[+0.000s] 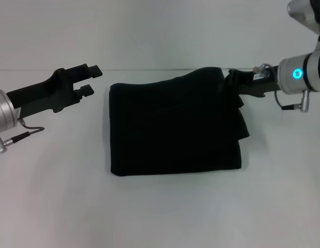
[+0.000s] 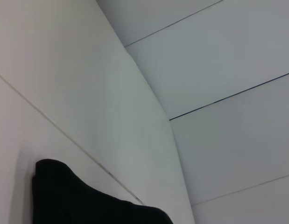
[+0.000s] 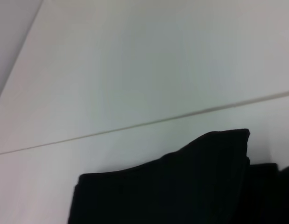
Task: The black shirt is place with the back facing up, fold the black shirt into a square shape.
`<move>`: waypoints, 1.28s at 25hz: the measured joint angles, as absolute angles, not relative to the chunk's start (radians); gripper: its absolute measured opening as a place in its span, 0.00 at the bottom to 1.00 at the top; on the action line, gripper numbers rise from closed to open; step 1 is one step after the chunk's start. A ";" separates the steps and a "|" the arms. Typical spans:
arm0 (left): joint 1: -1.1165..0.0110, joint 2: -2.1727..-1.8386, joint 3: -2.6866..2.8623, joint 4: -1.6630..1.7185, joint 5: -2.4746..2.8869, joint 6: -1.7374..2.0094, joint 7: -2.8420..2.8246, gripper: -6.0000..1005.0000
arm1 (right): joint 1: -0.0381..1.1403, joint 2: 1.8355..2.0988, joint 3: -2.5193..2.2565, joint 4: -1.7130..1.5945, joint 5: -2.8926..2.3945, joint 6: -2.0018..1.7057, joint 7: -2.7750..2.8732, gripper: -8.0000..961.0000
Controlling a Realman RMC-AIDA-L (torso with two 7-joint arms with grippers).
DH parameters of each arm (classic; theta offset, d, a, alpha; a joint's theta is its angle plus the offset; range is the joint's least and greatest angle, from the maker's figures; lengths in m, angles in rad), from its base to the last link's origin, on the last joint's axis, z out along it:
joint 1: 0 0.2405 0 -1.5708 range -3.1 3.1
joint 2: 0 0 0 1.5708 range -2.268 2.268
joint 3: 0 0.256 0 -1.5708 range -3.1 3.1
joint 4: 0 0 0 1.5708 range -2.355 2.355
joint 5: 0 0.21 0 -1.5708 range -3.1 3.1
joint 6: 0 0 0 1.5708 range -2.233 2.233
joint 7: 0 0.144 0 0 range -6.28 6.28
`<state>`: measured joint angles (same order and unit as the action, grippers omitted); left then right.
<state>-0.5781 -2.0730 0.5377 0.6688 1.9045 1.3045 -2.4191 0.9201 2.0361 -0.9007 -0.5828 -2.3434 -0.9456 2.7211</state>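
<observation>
Already the shirt (image 1: 172, 124) lay folded into a near-square black block on the white table (image 1: 160, 212), between my two grippers. No lettering showed on the side facing up.

My left gripper (image 1: 88, 78) hovered just off the shirt's left edge, near its far corner, apart from the cloth. Its fingers stood spread with a clear gap between them, and they held and touched nothing. From my left wrist I saw only one rounded corner of the shirt (image 2: 83, 200) low against the table.

I judged the shirt soft and light, limp enough to sag or slide out of its fold if dragged by a single layer. It would not break and would not slip much, but stacked layers shift easily. The best hold seemed to be a corner or an edge, pinching all layers together, and not the flat middle, where fingers would only bunch the cloth.

The right side looked less tidy: the far right corner rose in a hump, and a loose flap (image 1: 243, 124) spilled past the block's right edge toward my right arm.

My right gripper (image 1: 233, 82) was at that raised far corner, its tip against or in the cloth. I could not tell whether it was clenched on the shirt or released, since black cloth and black fingers merged. My right wrist showed the humped shirt (image 3: 181, 186) just beneath it.
</observation>
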 joint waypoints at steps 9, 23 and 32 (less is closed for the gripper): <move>-0.582 -2.072 0.530 0.669 1.902 1.310 -2.419 0.67 | 0.900 2.039 -0.903 -0.685 -2.381 -1.033 2.769 0.06; -0.586 -2.075 0.532 0.669 1.902 1.312 -2.419 0.66 | 0.856 2.048 -0.905 -0.671 -2.426 -1.020 2.782 0.06; -0.584 -2.079 0.532 0.669 1.902 1.308 -2.419 0.66 | 0.858 2.041 -0.928 -0.595 -2.427 -0.963 2.765 0.06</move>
